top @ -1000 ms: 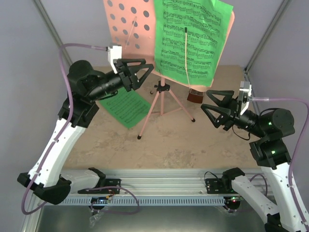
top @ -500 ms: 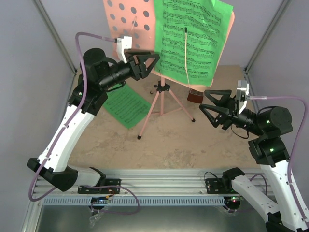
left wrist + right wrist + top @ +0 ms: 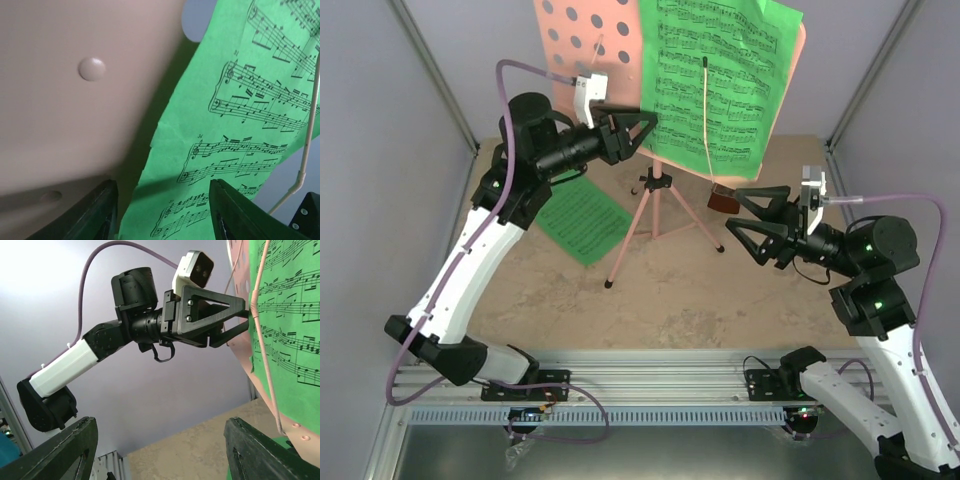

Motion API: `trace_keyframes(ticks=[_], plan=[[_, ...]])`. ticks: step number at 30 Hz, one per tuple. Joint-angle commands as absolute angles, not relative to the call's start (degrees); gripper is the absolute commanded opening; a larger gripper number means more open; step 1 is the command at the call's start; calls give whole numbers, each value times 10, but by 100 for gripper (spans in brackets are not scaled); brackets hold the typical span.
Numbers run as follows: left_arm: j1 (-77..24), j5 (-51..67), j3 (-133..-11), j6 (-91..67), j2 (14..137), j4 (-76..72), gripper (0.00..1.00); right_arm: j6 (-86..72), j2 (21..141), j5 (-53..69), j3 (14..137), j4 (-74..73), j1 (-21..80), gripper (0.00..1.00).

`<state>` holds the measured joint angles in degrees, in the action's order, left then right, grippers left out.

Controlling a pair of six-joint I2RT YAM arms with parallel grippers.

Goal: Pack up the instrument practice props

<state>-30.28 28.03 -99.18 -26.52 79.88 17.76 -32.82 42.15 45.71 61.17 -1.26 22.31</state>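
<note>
The pink music stand (image 3: 582,45) rises on tripod legs (image 3: 655,225) at the back of the table. One green sheet-music page (image 3: 720,70) rests on its desk under a thin wire arm (image 3: 706,110). My left gripper (image 3: 646,132) is open at that page's lower left edge. In the left wrist view its fingers (image 3: 100,212) straddle the edge of the green page (image 3: 235,150) and the pink desk (image 3: 75,115). A second green page (image 3: 582,222) lies flat on the table. The brown metronome (image 3: 724,197) sits behind my open, empty right gripper (image 3: 733,210).
Grey walls close the sides and back. The stand's legs spread across the table's middle. In the right wrist view my right gripper (image 3: 160,450) faces the left arm (image 3: 150,325), with the stand's green page (image 3: 290,315) at the right edge. An aluminium rail (image 3: 650,385) runs along the front.
My left arm has reached right to the stand's green page, its jaws narrowing. The right gripper has edged slightly left, still open.
</note>
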Motion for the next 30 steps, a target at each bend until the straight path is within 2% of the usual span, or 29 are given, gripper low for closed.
trace_keyframes(ticks=[1, 11, 18, 23, 27, 30], plan=[[-309, 318, -1014, -247, 808, 189, 51, -327, 425, 460, 612, -5, 236, 71], [-311, 377, -1009, -270, 810, 150, 45, -310, 453, 439, 626, -3, 268, 71], [-311, 374, -1000, -265, 798, 142, 39, -287, 481, 410, 647, -10, 304, 71], [-311, 371, -998, -260, 800, 139, 28, -277, 498, 393, 667, -8, 320, 71], [-312, 364, -996, -261, 802, 132, 14, -256, 508, 354, 694, -24, 335, 71], [-312, 352, -991, -266, 798, 125, 6, -246, 515, 318, 719, -36, 341, 70]])
